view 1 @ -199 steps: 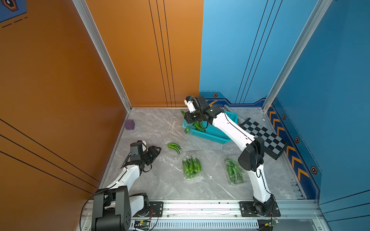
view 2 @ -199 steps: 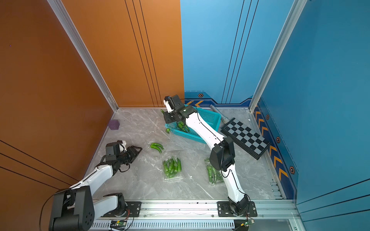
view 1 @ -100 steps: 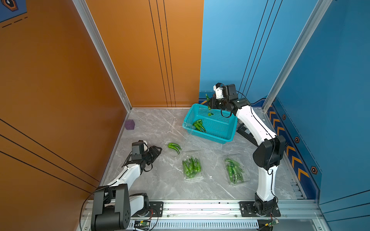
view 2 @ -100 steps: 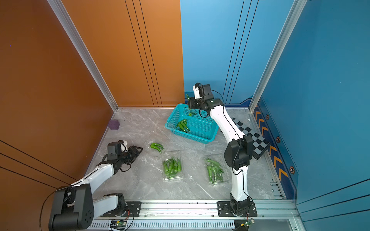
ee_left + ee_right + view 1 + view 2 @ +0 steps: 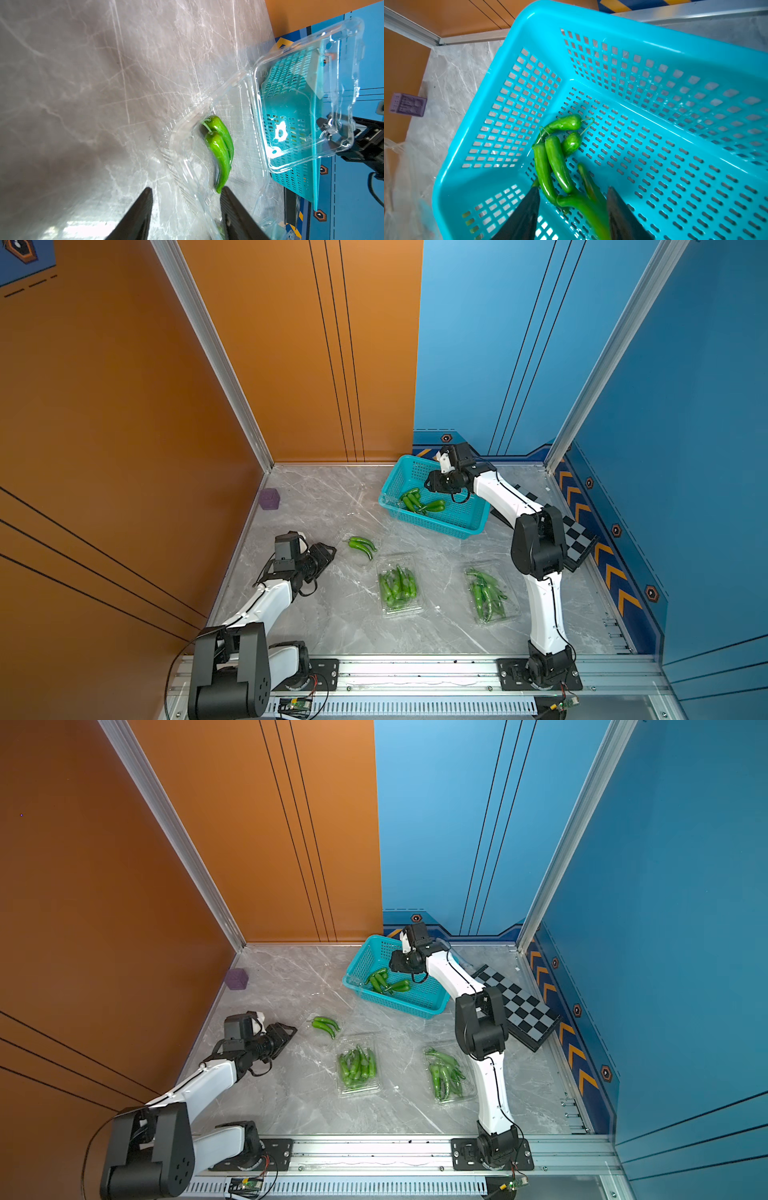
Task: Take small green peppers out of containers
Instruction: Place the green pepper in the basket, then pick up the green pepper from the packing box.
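Table (image 5: 332,497): smooth grey marble. A light clear tray that is nudged sideways here is likely to slide rather than stay put.
Basket (image 5: 428,523): teal and perforated, at the far side. A few small green peppers (image 5: 556,158) lie in one corner. Their thin stems could snag in the slots if they are dragged.
Containers (image 5: 400,587): three clear clamshells. Two full ones sit nearer the front rail. The third (image 5: 187,145), just beside the left gripper (image 5: 330,552), holds two peppers. Its raised lid (image 5: 301,93) stands on the basket side, so a fingertip that catches it could tip the whole tray.
Right gripper (image 5: 573,188): above the basket floor with jaws apart. A blurred pepper shows between them, seemingly loose. Closing here would likely pick up peppers that are already delivered.
Left gripper (image 5: 187,188): low over the table, jaws apart and empty, pointing at the third container's near rim. A flat advance would probably push the tray away instead of reaching the two peppers.
Heaped peppers (image 5: 486,597): glossy, curved and tangled. A pinch may lift several at once or squeeze one out onto the table.
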Motion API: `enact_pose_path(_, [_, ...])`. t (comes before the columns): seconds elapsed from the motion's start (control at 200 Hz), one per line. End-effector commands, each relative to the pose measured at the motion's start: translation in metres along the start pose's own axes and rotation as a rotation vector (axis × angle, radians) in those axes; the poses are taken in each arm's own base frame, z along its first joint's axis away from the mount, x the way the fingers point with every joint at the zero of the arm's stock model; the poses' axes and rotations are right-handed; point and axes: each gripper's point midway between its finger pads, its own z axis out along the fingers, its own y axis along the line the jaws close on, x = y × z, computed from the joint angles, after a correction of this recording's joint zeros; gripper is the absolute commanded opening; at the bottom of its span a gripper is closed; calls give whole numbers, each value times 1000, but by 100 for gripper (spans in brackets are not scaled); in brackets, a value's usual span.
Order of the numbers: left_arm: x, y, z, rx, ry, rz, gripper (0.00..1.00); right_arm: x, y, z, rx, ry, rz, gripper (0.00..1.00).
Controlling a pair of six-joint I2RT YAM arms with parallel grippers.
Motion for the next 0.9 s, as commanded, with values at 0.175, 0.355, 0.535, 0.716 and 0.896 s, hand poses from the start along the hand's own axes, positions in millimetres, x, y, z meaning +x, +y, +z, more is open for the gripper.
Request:
enact_pose_path(0.175, [-2, -4, -3, -6, -9, 28, 54, -18, 58, -71, -60, -119, -169, 58])
enact_pose_path(0.355, [-2, -3, -5, -8, -14, 27, 55, 23, 143, -83, -244, -69, -393, 60])
enact_pose_path(0.535, [-2, -1, -2, -19, -6, 21, 56, 77, 199, -56, -312, 33, -536, 59])
enact_pose_path(0.716, [-1, -1, -2, -21, -3, 23, 56, 132, 244, -20, -364, 146, -615, 60])
enact_pose_path(0.896, [0, -2, -3, -13, -1, 27, 56, 152, 251, 7, -344, 194, -626, 58])
